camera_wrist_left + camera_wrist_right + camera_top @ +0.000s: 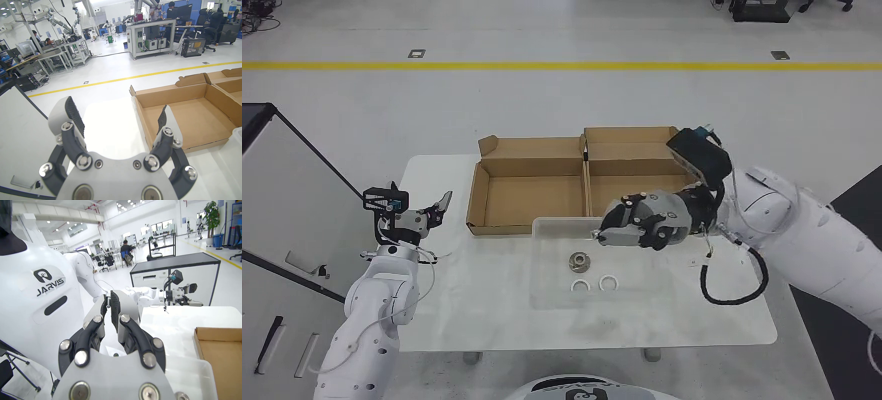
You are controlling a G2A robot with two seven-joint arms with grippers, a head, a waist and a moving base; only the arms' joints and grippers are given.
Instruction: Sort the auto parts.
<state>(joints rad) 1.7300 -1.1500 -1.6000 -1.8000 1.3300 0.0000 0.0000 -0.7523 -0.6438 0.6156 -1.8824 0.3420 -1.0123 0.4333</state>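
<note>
My right gripper is shut on a small threaded metal bolt, held up in the air. From above, the right gripper hangs over the far edge of a clear plastic tray. In the tray lie a round metal part and two white rings. Two open cardboard boxes stand side by side behind the tray, the left box and the right box. My left gripper is open with nothing in it, raised at the table's left edge, beside the left box.
A grey-topped white cabinet stands left of the table, close to the left arm. The white table has bare room in front of and left of the tray. The left arm's gripper shows across the table in the right wrist view.
</note>
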